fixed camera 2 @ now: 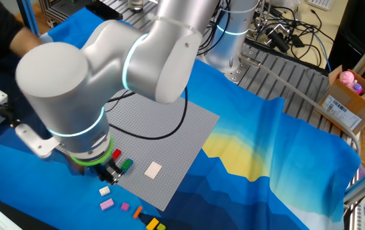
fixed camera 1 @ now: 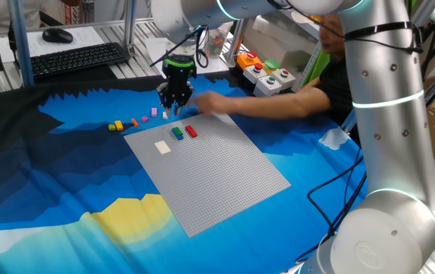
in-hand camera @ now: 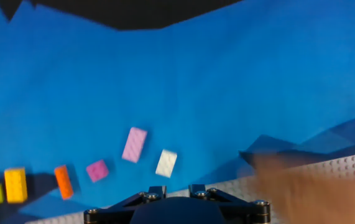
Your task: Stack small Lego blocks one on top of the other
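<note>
The gripper (fixed camera 1: 176, 104) hangs fingers-down near the bench's far edge, above loose small Lego blocks (in-hand camera: 133, 144) lying on blue cloth (fixed camera 1: 42, 183) beside the baseplate (fixed camera 1: 217, 164). Jaw state: slightly open, empty. Best approach, prob.: centre over one brick, square w/ its long sides, descend straight. A blurred hand (in-hand camera: 311, 186) reaches in nearby.

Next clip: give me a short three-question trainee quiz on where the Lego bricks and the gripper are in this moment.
1. True or false: the cream brick lies on the grey baseplate.
2. Which brick lies beside the red brick on the baseplate?
A. green
B. orange
C. yellow
3. Fill in: the gripper hangs above the row of bricks on the ____ cloth.

Key: 1 true; 2 A, the green brick; 3 blue.
</note>
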`<state>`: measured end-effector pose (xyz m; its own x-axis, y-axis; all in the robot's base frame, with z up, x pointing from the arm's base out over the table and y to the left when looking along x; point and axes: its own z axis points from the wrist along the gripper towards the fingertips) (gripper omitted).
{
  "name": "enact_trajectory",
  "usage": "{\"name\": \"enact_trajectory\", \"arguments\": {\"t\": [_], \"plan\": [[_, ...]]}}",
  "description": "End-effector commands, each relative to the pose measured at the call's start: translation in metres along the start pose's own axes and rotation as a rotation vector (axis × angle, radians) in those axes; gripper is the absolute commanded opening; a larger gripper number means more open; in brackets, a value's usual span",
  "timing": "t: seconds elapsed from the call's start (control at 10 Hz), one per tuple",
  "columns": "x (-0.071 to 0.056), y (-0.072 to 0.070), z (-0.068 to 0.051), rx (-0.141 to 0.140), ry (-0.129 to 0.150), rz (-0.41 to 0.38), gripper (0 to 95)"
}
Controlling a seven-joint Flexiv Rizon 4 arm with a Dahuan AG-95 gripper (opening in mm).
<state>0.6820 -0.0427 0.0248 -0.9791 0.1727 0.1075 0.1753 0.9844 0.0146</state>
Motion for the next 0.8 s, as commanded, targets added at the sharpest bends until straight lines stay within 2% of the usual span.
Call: {"name": "enact_trajectory", "arguments": {"t": [0.1, 0.4, 0.6, 0.7, 0.8], "plan": [[-0.003, 0.0, 0.001, -0.005, -0.005, 0.018, 19.0], [-0.005, 0.0, 0.004, -0.008, -0.005, 0.028, 19.0], [-0.001, 0.0, 0.0, -0.009, 0.008, 0.022, 19.0], [0.002, 0.0, -0.002, -0.008, 0.008, 0.02, 38.0], [0.005, 0.0, -0.003, -0.007, 0.008, 0.018, 38.0]]}}
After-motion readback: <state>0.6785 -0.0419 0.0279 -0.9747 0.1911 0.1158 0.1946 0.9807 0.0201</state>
